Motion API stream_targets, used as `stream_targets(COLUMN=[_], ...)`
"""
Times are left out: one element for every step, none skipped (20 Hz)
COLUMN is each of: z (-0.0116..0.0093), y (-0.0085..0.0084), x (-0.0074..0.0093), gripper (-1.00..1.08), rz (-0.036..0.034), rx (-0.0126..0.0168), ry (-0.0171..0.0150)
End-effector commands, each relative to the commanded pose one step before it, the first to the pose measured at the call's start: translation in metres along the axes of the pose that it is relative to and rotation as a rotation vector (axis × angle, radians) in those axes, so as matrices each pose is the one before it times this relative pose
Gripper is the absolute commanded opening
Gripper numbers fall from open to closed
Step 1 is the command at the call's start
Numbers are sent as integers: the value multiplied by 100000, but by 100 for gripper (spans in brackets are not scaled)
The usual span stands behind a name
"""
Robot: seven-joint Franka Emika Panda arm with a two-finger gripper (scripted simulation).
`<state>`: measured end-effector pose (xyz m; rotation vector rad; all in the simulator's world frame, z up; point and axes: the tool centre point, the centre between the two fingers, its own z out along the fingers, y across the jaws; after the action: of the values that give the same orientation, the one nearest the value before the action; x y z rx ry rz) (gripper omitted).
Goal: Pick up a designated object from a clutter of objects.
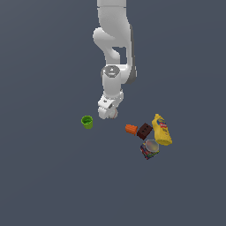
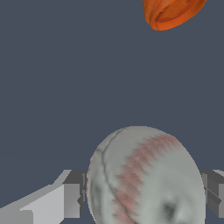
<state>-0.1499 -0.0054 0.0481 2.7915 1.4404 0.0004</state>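
The pincer [image 1: 109, 113], just above centre in the exterior view, straddles the ball [image 2: 146, 179], a finger [image 2: 72, 194] at each flank so the round thing cannot roll away; whether it grips yet, I cannot tell. The orange piece [image 2: 171, 12] lies apart.

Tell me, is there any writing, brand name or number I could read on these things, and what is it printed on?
No text here can be read.
Yellow bottle: a red label, its print too small and blurred to read.
Can: a multicoloured label, also blurred.
Ball between the claw fingers: only reddish seam marks, no letters.
Green cup, orange piece, dark brown block: no markings visible.
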Motion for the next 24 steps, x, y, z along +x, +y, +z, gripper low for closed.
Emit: stream_targets(z=[38, 0, 0, 0, 0, 0, -31, -17, -51, -85, -120, -154, -189, -223, -259, -294, -330, -364, -403, -440, -478, -516, -557, -597], y=[-20, 0, 0, 0, 0, 0, 24, 5, 14, 24, 33, 42, 52, 62, 71, 81, 92, 102, 113, 123, 135, 145, 157, 169], x=[23, 0, 0, 0, 0, 0, -12, 11, 34, 58, 81, 104, 127, 151, 174, 198, 222, 246, 270, 295, 320, 347, 372, 400], gripper=[-100, -100, -100, -100, -100, -100, -100, -100, -100, -100, -100, -100, -100, -100, -100, -100, -100, -100, -100, -100, -100, -100, -100, -100], rz=[-70, 0, 0, 0, 0, 0, 58, 0, 0, 0, 0, 0, 0, 0, 0, 0, 0, 7, 0, 0, 0, 5, 0, 0], rx=[39, 0, 0, 0, 0, 0, -43, 0, 0, 0, 0, 0, 0, 0, 0, 0, 0, -24, 0, 0, 0, -28, 0, 0], ry=[-17, 0, 0, 0, 0, 0, 44, 0, 0, 0, 0, 0, 0, 0, 0, 0, 0, -42, 0, 0, 0, -40, 0, 0])
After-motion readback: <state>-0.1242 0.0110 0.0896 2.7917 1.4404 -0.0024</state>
